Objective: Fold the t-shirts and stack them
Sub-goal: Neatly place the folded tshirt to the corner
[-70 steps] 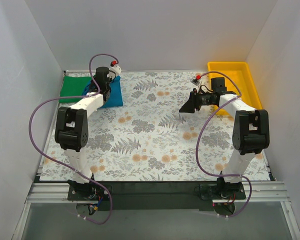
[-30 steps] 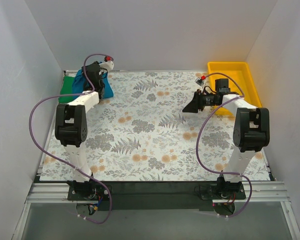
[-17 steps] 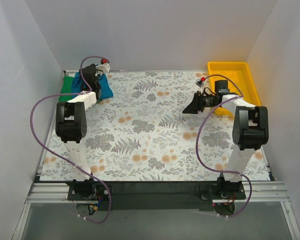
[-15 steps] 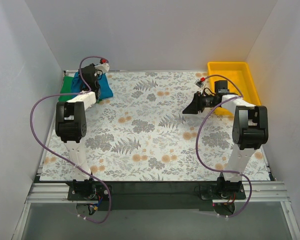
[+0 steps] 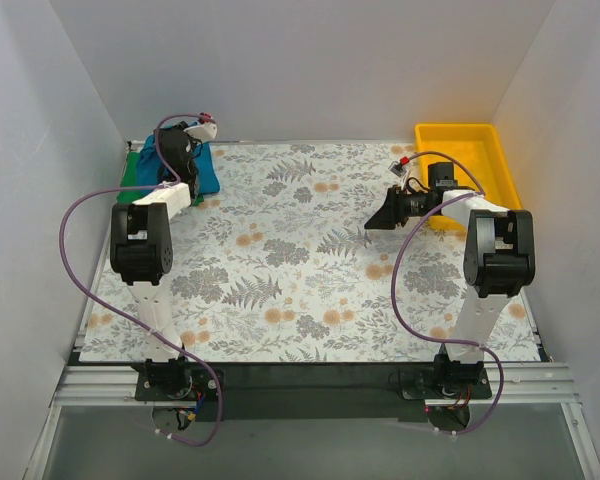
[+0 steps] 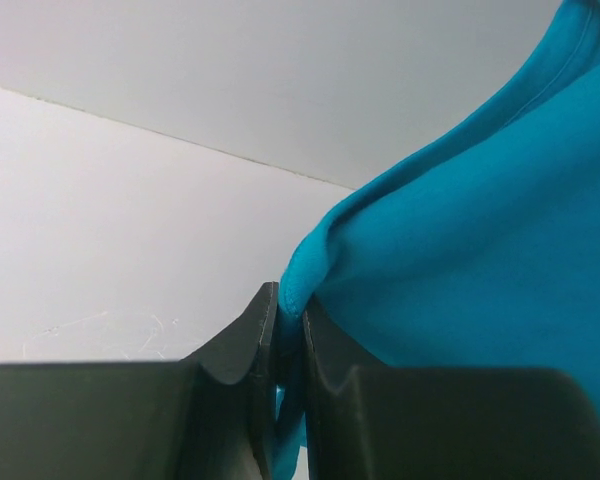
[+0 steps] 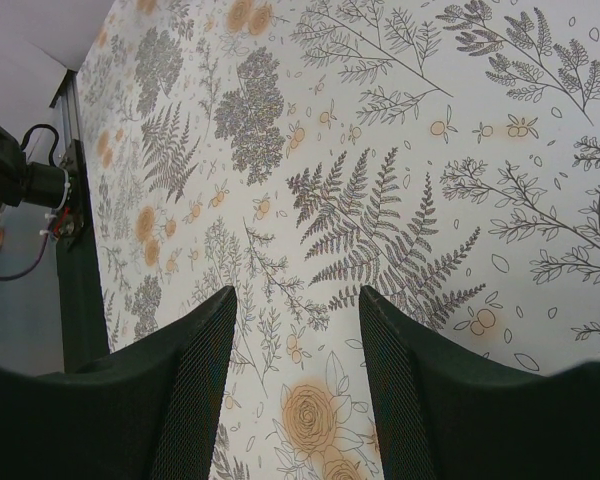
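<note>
Pinched a fold of the teal-blue t-shirt (image 6: 480,250) with the left gripper (image 6: 290,315) clamped tight, by the green t-shirt (image 5: 130,172) at the far-left corner, likely for stacking; held the right gripper (image 7: 297,300) parted, empty, over the floral mat (image 7: 380,150).

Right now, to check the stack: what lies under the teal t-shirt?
A green t-shirt peeks out at its left edge. The teal t-shirt, pinched in the left pincer, covers the rest, so how far the green cloth reaches beneath is hidden.
</note>
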Controlling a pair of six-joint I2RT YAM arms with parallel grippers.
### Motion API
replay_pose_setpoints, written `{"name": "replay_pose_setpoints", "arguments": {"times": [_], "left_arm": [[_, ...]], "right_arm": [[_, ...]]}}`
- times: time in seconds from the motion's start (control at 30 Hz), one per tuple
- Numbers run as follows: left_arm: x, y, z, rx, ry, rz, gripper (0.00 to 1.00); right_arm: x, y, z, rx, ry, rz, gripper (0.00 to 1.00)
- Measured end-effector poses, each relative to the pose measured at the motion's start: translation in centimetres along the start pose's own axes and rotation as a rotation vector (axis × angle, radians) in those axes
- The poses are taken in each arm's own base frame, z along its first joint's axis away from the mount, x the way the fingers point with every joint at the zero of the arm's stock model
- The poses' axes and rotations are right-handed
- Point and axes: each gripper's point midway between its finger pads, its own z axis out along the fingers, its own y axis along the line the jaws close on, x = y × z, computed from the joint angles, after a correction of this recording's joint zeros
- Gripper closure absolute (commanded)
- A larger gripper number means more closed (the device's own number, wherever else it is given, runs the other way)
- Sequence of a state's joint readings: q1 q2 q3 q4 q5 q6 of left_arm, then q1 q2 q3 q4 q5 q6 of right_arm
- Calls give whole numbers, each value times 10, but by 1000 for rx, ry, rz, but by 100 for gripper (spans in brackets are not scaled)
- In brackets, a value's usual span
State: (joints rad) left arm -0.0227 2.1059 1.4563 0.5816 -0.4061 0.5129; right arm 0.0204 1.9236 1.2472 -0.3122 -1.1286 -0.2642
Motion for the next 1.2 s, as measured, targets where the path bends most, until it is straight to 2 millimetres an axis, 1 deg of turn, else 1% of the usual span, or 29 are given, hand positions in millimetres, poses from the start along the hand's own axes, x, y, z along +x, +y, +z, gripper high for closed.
{"name": "replay_pose_setpoints", "arguments": {"times": [0.27,0.77,0.83,0.93,1.0,1.03,1.1,1.13,1.17,1.2], "left_arm": [[-6,11,0,-43,-22,1,100],[-3,13,1,-54,-32,-13,100],[-1,13,3,-51,-37,-22,100],[14,14,9,-57,-17,-31,100],[26,9,14,-52,2,-35,100],[32,4,16,-50,10,-37,95],[43,-7,22,-39,25,-41,79],[49,-13,24,-30,34,-43,64],[55,-19,25,-21,42,-48,60],[58,-23,27,-18,47,-58,49]], "right_arm": [[1,-1,0,0,1,3,41],[2,-2,0,0,3,9,41],[2,-2,0,0,3,9,41],[2,-2,0,0,3,11,41],[3,-3,1,0,4,12,41],[3,-3,1,0,5,14,41],[4,-4,1,1,6,16,41],[5,-4,1,1,7,18,41],[5,-5,1,2,8,20,41],[5,-5,2,2,8,21,41]]}}
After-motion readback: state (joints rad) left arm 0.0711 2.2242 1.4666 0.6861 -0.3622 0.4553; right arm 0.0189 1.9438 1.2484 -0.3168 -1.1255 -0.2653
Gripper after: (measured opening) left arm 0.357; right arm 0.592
